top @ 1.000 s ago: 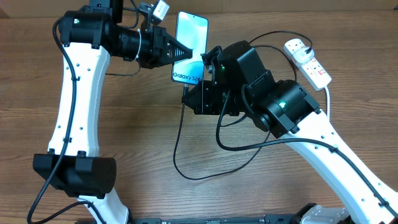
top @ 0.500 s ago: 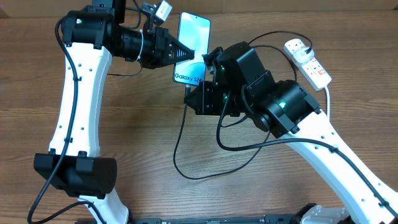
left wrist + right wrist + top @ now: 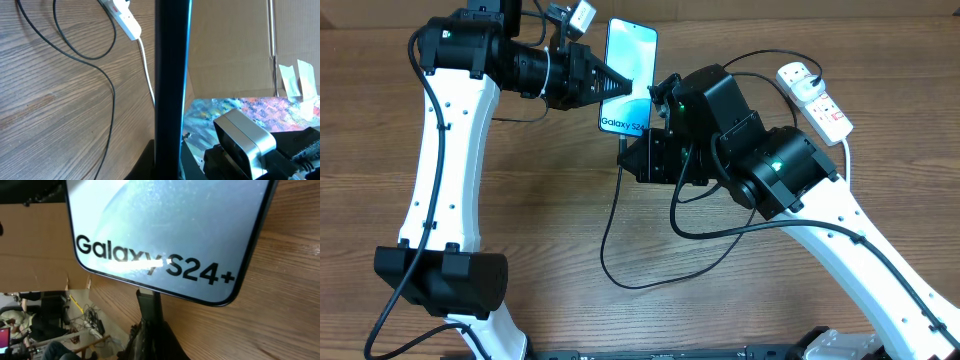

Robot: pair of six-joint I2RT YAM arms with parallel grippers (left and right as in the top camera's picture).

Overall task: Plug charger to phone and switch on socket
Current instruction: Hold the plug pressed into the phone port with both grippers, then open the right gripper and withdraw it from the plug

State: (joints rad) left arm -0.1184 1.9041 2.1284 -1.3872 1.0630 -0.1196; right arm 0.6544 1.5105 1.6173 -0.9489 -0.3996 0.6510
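The phone [image 3: 630,70], with a blue screen and "Galaxy S24+" text, is held off the table at the back centre. My left gripper [image 3: 607,84] is shut on its left edge. In the left wrist view the phone [image 3: 170,85] shows edge-on as a dark vertical bar. My right gripper [image 3: 626,152] is shut on the charger's connector [image 3: 149,305], whose tip meets the phone's bottom edge [image 3: 165,235]. The charger's black cable [image 3: 620,262] loops over the table. The white socket [image 3: 815,98] lies at the back right and also shows in the left wrist view [image 3: 122,15].
The socket's white cord [image 3: 147,75] runs down from it. A white plug [image 3: 798,72] sits in the socket. The cable loop lies on the wood between the two arm bases. A cardboard wall [image 3: 235,45] stands behind the table.
The phone stayed in place in my left gripper. My right gripper with the connector stayed just below the phone's bottom edge.
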